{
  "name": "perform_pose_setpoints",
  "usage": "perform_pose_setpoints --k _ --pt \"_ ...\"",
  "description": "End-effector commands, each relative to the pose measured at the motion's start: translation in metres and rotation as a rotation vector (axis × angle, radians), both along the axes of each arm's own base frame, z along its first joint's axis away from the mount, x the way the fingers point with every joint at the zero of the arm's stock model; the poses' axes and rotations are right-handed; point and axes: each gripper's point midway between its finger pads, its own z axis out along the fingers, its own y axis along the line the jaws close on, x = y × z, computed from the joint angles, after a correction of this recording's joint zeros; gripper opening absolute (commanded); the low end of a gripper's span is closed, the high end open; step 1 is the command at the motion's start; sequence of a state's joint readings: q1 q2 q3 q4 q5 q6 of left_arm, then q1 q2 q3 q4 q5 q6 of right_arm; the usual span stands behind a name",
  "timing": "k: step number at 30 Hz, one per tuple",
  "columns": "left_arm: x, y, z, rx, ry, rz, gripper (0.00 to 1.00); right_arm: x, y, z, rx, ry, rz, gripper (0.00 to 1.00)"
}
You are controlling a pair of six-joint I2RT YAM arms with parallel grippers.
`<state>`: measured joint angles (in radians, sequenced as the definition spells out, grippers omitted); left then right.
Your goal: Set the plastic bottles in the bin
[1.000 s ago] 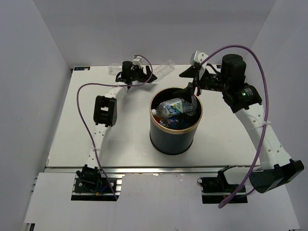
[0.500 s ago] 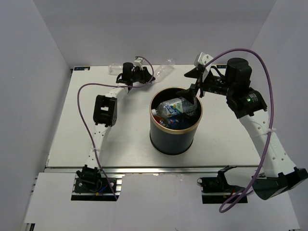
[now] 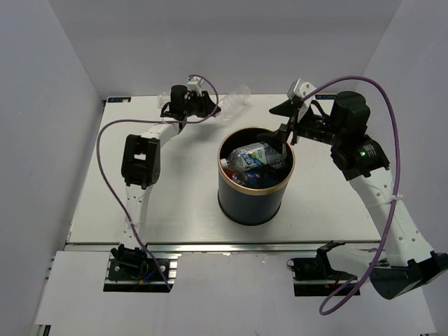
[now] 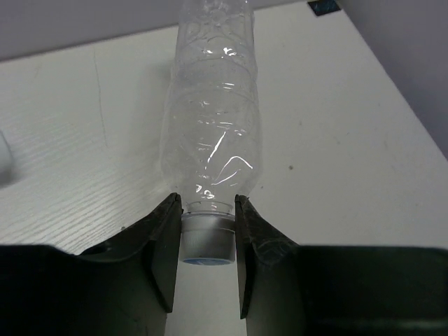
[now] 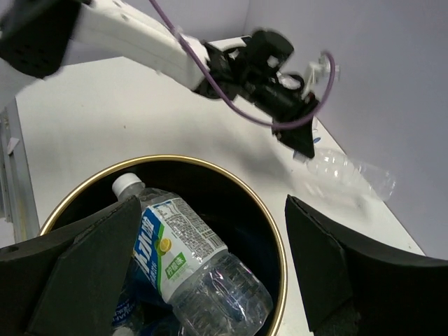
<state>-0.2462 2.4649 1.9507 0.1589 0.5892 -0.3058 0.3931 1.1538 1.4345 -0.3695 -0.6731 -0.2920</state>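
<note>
A clear crinkly plastic bottle [image 4: 210,119] stretches away from my left gripper [image 4: 205,234], whose jaws are shut on its pale cap [image 4: 206,241]. In the top view this bottle [image 3: 236,96] is at the table's back edge, to the right of the left gripper [image 3: 210,105]. The dark bin [image 3: 253,203] with a gold rim [image 5: 161,159] stands mid-table and holds several bottles. On top lies one with a blue, green and white label [image 5: 175,245]. My right gripper [image 5: 210,259] hangs open over the bin's right rim [image 3: 283,129] with nothing between its fingers.
White walls close the table at the back and both sides. A small black tag [image 3: 117,100] sits at the back left corner. Purple cables loop over both arms. A pale rounded object [image 4: 3,157] shows at the left edge of the left wrist view.
My left gripper has shut on the clear bottle's cap and its arm has swung a little to the left. The right arm has drawn slightly back to the right, still open.
</note>
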Motion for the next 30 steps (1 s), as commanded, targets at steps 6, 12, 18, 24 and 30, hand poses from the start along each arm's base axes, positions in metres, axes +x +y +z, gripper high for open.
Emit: perform_pose_setpoints --k 6,12,18,24,30 --pt "-0.048 0.033 0.223 -0.094 -0.337 0.148 0.0 0.013 -0.006 0.034 0.198 -0.053 -0.122 0.88" --pt "-0.115 0.043 0.3 -0.172 -0.41 0.122 0.0 0.014 -0.019 0.034 0.245 -0.004 -0.218 0.88" --pt "-0.212 0.027 0.334 -0.294 -0.421 -0.017 0.0 0.026 -0.051 0.033 0.312 0.016 -0.437 0.88" --pt "-0.305 -0.023 0.34 -0.336 -0.407 -0.164 0.0 0.046 -0.135 0.023 0.419 0.062 -0.946 0.88" --pt "-0.354 -0.052 0.311 -0.367 -0.313 -0.272 0.0 0.033 -0.182 0.017 0.459 0.035 -1.163 0.88"
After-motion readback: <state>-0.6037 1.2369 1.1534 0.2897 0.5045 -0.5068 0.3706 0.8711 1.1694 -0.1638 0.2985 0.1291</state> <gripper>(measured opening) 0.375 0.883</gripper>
